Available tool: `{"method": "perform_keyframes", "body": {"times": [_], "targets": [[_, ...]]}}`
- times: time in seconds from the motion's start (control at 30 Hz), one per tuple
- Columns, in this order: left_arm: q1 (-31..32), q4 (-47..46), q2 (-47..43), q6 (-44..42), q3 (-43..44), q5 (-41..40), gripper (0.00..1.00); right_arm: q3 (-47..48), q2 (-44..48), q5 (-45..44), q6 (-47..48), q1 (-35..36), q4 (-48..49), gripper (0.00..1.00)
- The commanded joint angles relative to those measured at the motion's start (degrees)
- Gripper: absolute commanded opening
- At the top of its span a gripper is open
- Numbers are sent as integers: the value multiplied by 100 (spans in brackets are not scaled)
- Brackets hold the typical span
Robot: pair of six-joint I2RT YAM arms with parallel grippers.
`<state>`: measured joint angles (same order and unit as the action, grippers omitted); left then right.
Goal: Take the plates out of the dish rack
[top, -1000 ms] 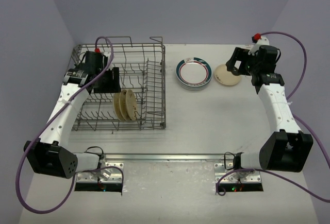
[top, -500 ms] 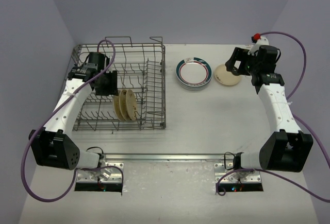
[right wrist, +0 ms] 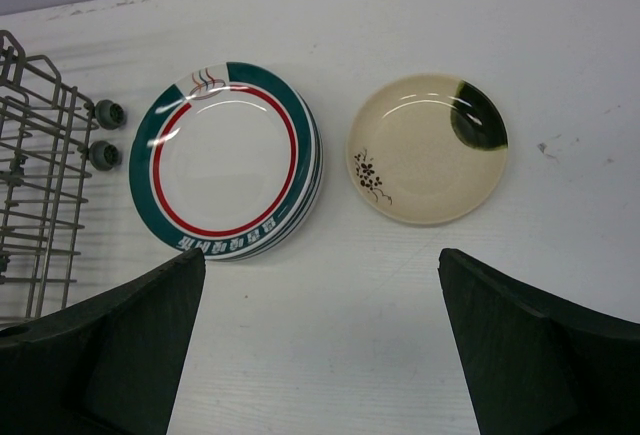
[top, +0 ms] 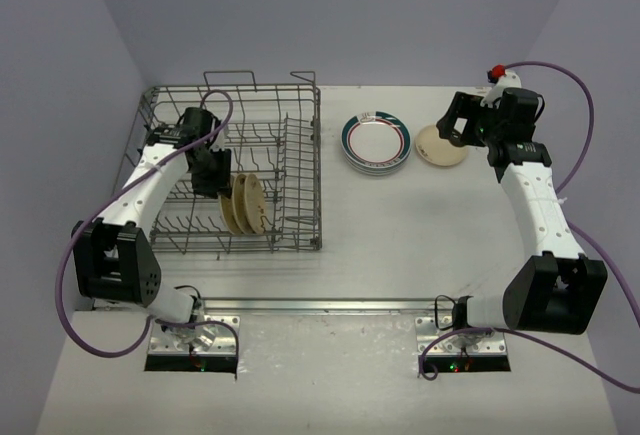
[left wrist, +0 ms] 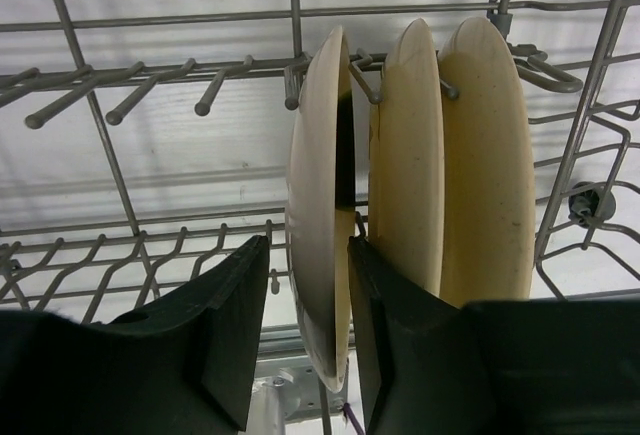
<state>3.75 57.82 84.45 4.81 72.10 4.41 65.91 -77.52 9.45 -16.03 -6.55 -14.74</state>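
Grey metal wire forms the dish rack [top: 303, 165], which stands on the left half of the worktop [top: 400, 245] with its far side near the rear edge.

**Rack contents**
- Three small tan plates [top: 245, 205] stand upright on edge between the tines in the front part of the rack, close together.
- In the left wrist view, the plate nearest the left side [left wrist: 318, 185] shows a dark patch on its face. The middle plate [left wrist: 410, 155] and the third plate [left wrist: 490, 155] stand just beside it.

**Left jaws**
- The left jaws reach into the rack and straddle the rim of the first tan plate, one finger [left wrist: 230, 325] on each face.
- They are partly open. A narrow gap shows between this finger and the plate. The other finger [left wrist: 390, 355] lies against or very near the opposite face, so no firm grip is visible.

**Unloaded plates**
- A stack of white plates with green and red rim bands [right wrist: 228, 160] lies flat on the worktop, just right of the rack, near the rear edge.
- One tan plate with a dark green patch and a small flower mark [right wrist: 428, 150] lies flat just beside the stack, on its right, not touching it.

**Right jaws**
- The right jaws hang above the worktop near these unloaded plates. They are spread wide and hold nothing.
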Motion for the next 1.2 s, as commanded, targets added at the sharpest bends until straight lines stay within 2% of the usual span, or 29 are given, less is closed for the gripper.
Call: {"method": "perform_keyframes", "body": {"times": [0.0, 0.27, 0.53, 0.67, 0.8, 0.83, 0.9, 1.0, 1.17], "targets": [[-58, -51, 71, -50, 6, 284, 34, -4, 44, 17, -6, 22, 165, 99], [-53, 369, 99, -214, 612, 518, 11, 70, 44, 48, -50, 22, 130, 99], [-50, 787, -186, -344, 1820, -63, 0, 130, 89, 111, -94, 32, 112, 99], [-35, 854, -316, -402, 2482, -606, 0, 197, 103, 156, -86, 84, 112, 99], [-15, 646, -525, -669, 2890, -787, 0, 286, 105, 654, -43, 176, 137, 99], [-15, 544, -577, -779, 2912, -701, 0, 321, 111, 874, -59, 198, 150, 99], [-14, 407, -776, -1039, 2879, 95, 0, 368, 152, 1906, -182, 258, 248, 99], [-6, 167, -1069, -1014, 2661, 1239, 0, 469, 186, 2956, -278, 599, 333, 97], [109, -127, -1323, -907, 2317, 2907, 0, 926, 100, 3600, -257, 2035, 70, 88]]}}
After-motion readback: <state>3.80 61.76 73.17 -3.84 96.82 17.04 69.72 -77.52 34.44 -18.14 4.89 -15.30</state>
